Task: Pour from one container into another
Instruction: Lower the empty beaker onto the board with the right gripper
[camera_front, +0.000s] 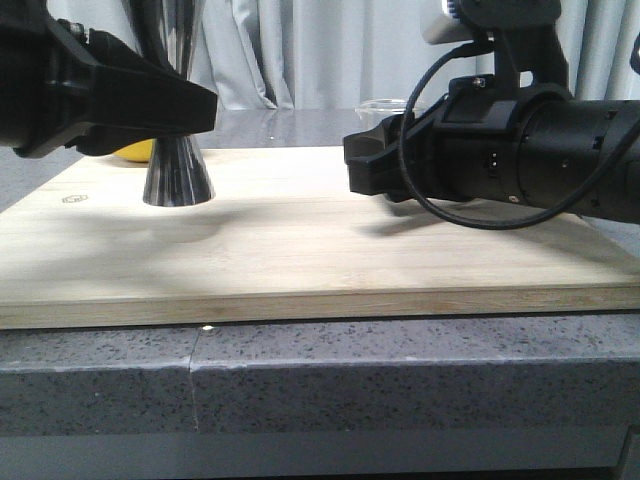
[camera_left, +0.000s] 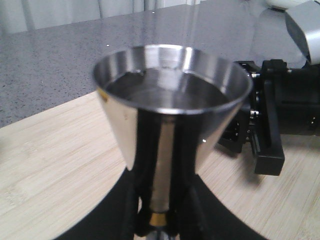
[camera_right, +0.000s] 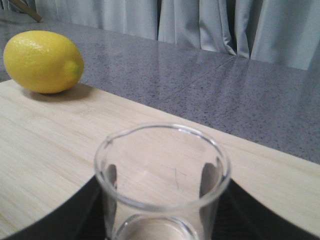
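Front view, step: both arms are low over the wooden board (camera_front: 300, 250), and I judge the pour itself has not yet begun; nothing is tipped right now.
Front view, jigger: the steel jigger (camera_front: 178, 175) is held upright above the board's left part, its lower cone clear of the wood, my left gripper (camera_front: 150, 105) crossing at its waist.
Front view, beaker: my right gripper (camera_front: 365, 165) sits mid-right; a clear rim shows just behind it, but the beaker is mostly hidden here.
Left wrist view, jigger: upper cup of the jigger (camera_left: 172, 95) fills the picture, level, with liquid lying dark inside near the brim; the gold waist sits down between my fingers.
Left wrist view, left gripper: closed around the jigger's waist, dark fingers (camera_left: 195, 215) hugging either side.
Right wrist view, beaker: the glass beaker (camera_right: 162, 185) is upright between my fingers (camera_right: 85, 210), its rim plain and round, and it looks empty.
Right wrist view, right gripper: clamped on the beaker, pads showing through the glass on both sides.
Right wrist view, bystander: a lemon (camera_right: 42, 61) rests on the board's far edge, well apart from the beaker.
Next move: judging by a full jigger and a bare beaker, what remains is setting the beaker down steadily and letting go of it, with the jigger still held for the pour.
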